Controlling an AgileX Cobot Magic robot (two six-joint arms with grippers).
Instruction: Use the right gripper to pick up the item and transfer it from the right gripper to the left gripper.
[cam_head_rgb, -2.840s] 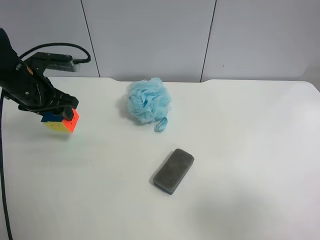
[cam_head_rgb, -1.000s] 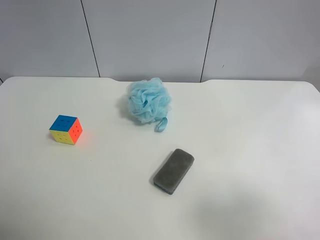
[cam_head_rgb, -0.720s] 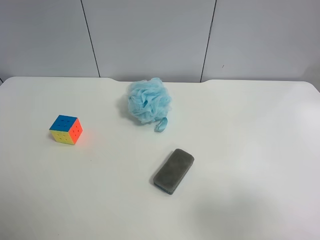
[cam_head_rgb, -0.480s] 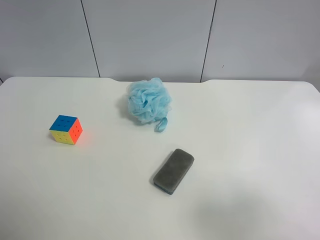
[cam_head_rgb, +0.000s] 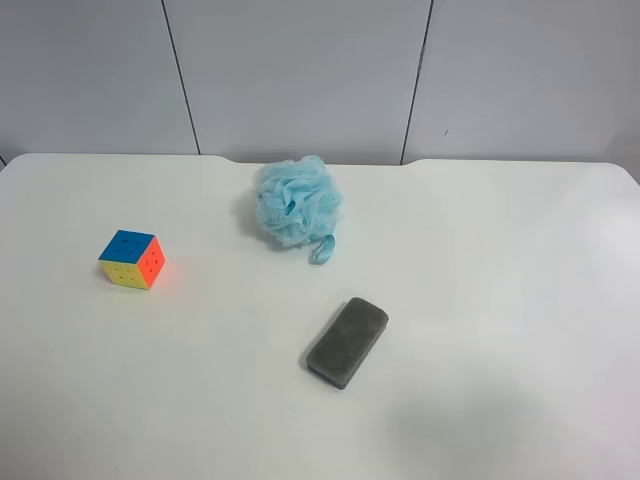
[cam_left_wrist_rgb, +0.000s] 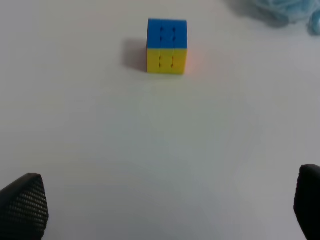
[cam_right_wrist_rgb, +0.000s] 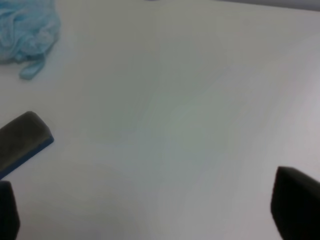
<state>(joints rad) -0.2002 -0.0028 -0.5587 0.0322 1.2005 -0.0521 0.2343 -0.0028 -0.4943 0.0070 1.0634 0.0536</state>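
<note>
The item, a small puzzle cube (cam_head_rgb: 132, 259) with blue top, yellow and orange sides, sits on the white table (cam_head_rgb: 500, 300) at the exterior high view's left. No arm shows in that view. In the left wrist view the cube (cam_left_wrist_rgb: 167, 46) lies on the table well ahead of the left gripper (cam_left_wrist_rgb: 167, 205), which is open and empty, with its black fingertips (cam_left_wrist_rgb: 25, 205) far apart. The right gripper (cam_right_wrist_rgb: 152, 210) is open and empty over bare table, with only its fingertips (cam_right_wrist_rgb: 297, 200) showing at the frame edges.
A light-blue mesh puff (cam_head_rgb: 297, 203) lies at the table's back middle and also shows in the right wrist view (cam_right_wrist_rgb: 25, 30). A grey rectangular pad (cam_head_rgb: 347, 341) lies near the centre and shows beside one right fingertip (cam_right_wrist_rgb: 22, 140). Grey wall panels stand behind the table.
2.8 s ago the arm at the exterior high view's left held the cube just above the table. It has let go and withdrawn from view. Nothing on the table has moved over the last second.
</note>
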